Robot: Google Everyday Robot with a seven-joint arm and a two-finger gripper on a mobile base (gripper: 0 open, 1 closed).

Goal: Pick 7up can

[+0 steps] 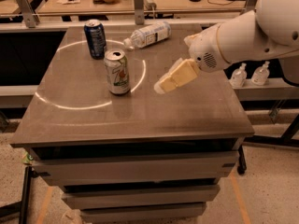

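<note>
Grey tabletop (pixel 187 115), upright whitish-silver 7up can (pixel 117 72), green-red markings, hand (pixel 162 86) nearby, apart

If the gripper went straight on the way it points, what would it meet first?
Probably the table, just short of the 7up can. The gripper hovers image-right of the can, angled down and left; its line seems to pass in front of the can's base, though depth is unclear.
</note>
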